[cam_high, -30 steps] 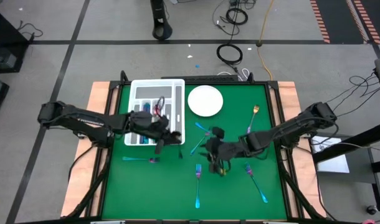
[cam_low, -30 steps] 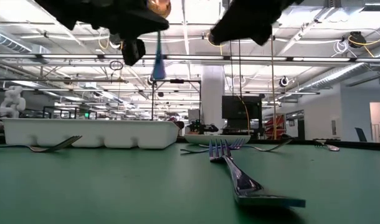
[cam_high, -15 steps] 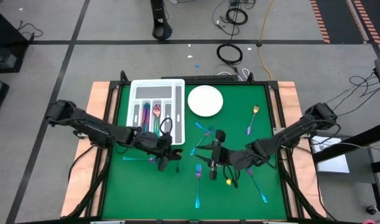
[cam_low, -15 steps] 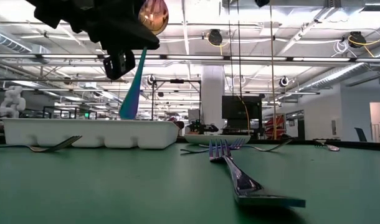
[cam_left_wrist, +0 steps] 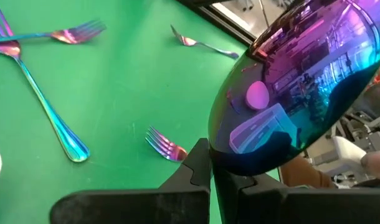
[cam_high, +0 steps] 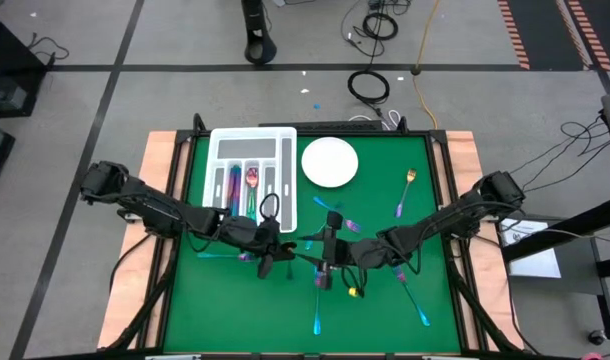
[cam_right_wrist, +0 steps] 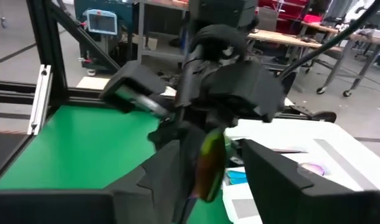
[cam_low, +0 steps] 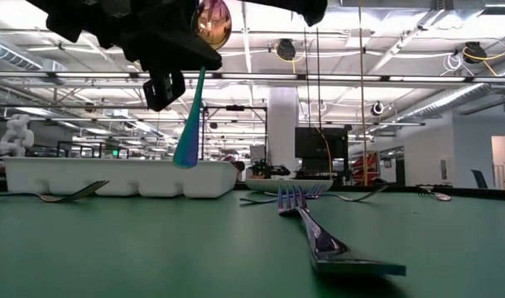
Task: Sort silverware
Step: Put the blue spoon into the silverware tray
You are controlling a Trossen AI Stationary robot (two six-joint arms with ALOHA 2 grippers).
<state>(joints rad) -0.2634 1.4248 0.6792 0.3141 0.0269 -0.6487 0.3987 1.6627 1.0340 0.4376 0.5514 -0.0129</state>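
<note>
My left gripper [cam_high: 268, 258] is over the middle of the green table, shut on an iridescent spoon [cam_low: 191, 116]. The spoon's bowl [cam_left_wrist: 296, 87] fills the left wrist view. My right gripper [cam_high: 325, 265] is open just to the right of it and faces it. In the right wrist view the spoon's bowl shows ahead, between my right gripper's two fingers [cam_right_wrist: 159, 180]; I see no touch. Several forks lie flat on the table, such as one [cam_high: 318, 300] near the front and one [cam_high: 225, 256] at the left. My left gripper pinches the spoon at its neck [cam_left_wrist: 216, 163], just below the bowl, between its two fingers. The bowl [cam_low: 211, 21] stands above the fingers, and the handle hangs slanting down below them, its tip [cam_low: 185, 157] clear of the table.
A white divided tray [cam_high: 283, 150] with several pieces of silverware stands at the far left, a round white plate [cam_high: 330, 162] beside it. More forks lie at the right [cam_high: 410, 295] [cam_high: 405, 190] and in the middle [cam_high: 325, 215]. One fork [cam_low: 319, 236] lies close to the low camera.
My left gripper has carried the spoon from beside the tray toward the table's near edge and lower, and the handle has tipped to a slant. My right gripper has gone toward the table's left, closer to the left gripper.
</note>
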